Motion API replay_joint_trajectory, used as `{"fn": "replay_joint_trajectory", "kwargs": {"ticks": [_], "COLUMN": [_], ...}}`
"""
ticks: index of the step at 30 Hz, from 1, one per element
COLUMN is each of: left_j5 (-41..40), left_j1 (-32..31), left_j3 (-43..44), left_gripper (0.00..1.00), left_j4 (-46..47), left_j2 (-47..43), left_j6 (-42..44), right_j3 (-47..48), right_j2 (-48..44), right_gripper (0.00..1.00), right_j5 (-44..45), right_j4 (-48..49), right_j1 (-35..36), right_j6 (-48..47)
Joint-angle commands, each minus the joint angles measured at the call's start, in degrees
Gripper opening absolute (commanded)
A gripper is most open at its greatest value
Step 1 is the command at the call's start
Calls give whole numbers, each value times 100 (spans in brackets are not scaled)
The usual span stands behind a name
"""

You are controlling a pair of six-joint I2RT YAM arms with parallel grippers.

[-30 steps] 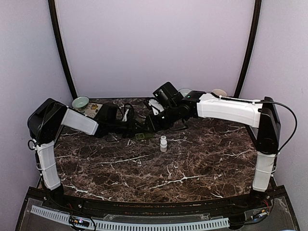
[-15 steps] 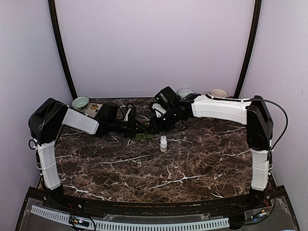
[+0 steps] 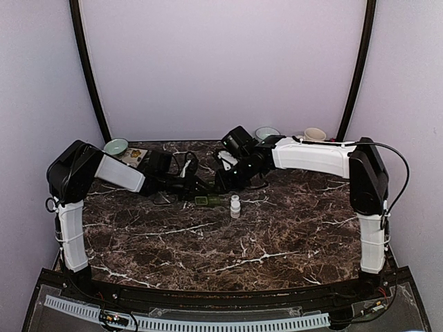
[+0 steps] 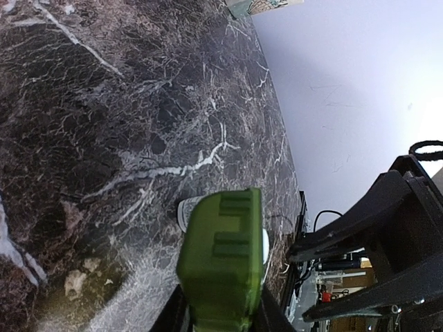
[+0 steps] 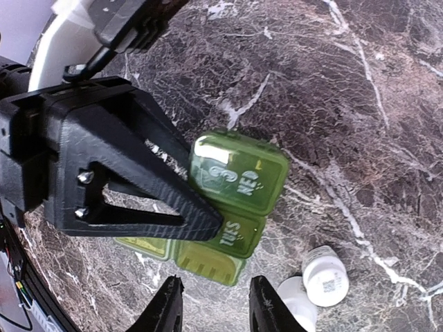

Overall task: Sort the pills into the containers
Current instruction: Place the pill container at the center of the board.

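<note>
1. Clamping one end of the green pill organizer [image 5: 235, 187], the left gripper [image 4: 220, 312] has its jaws drawn in narrow on the strip. It holds the strip low over the dark marble table [image 3: 277, 235], around the middle and toward the back.
2. The organizer is a row of translucent green compartments. One lid reads "WED" and the one next to it "TUES".
3. The WED lid looks tipped up a little higher than its neighbours. I cannot tell whether it is actually open.
4. The green plastic is too cloudy to show whether any compartment has pills in it.
5. The right gripper [image 5: 214, 294] hangs close above the organizer with its jaws partly apart and nothing between them. The strip's near edge lies just ahead of its fingertips.
6. Two small white bottles stand upright on the table just beside the free end of the organizer, on the right arm's side. Neither gripper touches them, and their contents cannot be seen.
7. A pale green bowl [image 3: 115, 146] sits in the back left corner, with a printed packet [image 3: 131, 158] just beside it.
8. A second bowl [image 3: 266, 131] and a beige cup [image 3: 315, 133] sit along the back edge on the right, well apart from the organizer.
9. None of the views looks down into these three, so I cannot tell what they hold.
</note>
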Motion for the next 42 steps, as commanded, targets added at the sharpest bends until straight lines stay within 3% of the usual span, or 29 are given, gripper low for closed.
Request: {"fn": "replay_joint_trajectory", "kwargs": {"ticks": [1, 13, 22, 31, 42], "left_j5": [340, 461, 411, 248, 100], "left_j1": [51, 90, 95, 95, 89], "left_j3": [345, 907, 948, 1062, 1185], "left_gripper": [1, 10, 14, 34, 44], "left_j4": [-472, -1902, -2247, -2588, -2876], "left_j2": [-17, 331, 512, 553, 548], "left_j6": [542, 1268, 1483, 1666, 1845], "right_j3": [95, 216, 745, 766, 719], "right_j2": [-184, -50, 355, 470, 469], "right_gripper": [33, 36, 36, 36, 36], "right_j5": [111, -1, -158, -268, -269], "right_j4": [4, 55, -51, -50, -19], "right_j1": [-192, -305, -367, -366, -364], "right_j6": [-60, -65, -95, -94, -116]}}
